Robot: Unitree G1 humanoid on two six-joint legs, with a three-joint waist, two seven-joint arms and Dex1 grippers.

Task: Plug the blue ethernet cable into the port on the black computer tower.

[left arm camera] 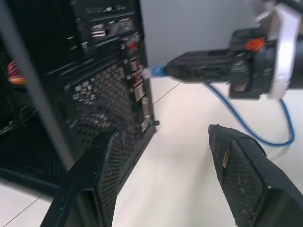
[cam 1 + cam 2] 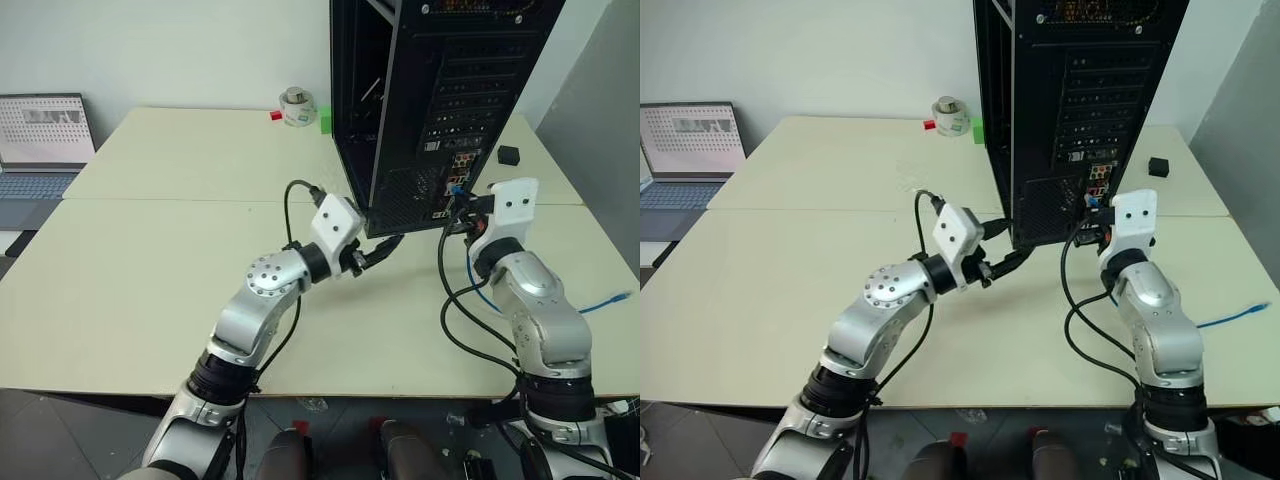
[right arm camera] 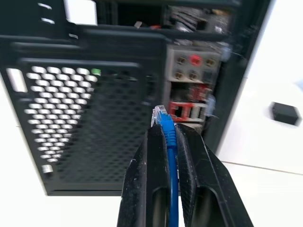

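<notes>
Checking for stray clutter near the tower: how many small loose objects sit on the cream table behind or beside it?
4: a small black cube right of the black computer tower; a red block, round tape roll and green block to its left. More may hide behind it.

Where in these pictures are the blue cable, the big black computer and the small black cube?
blue ethernet cable (image 3: 166, 126): right wrist view, blue boot behind the clear plug.
black computer tower (image 2: 400, 100): left eye view, rear panel.
small black cube (image 2: 1158, 166): right eye view, its top.
</notes>
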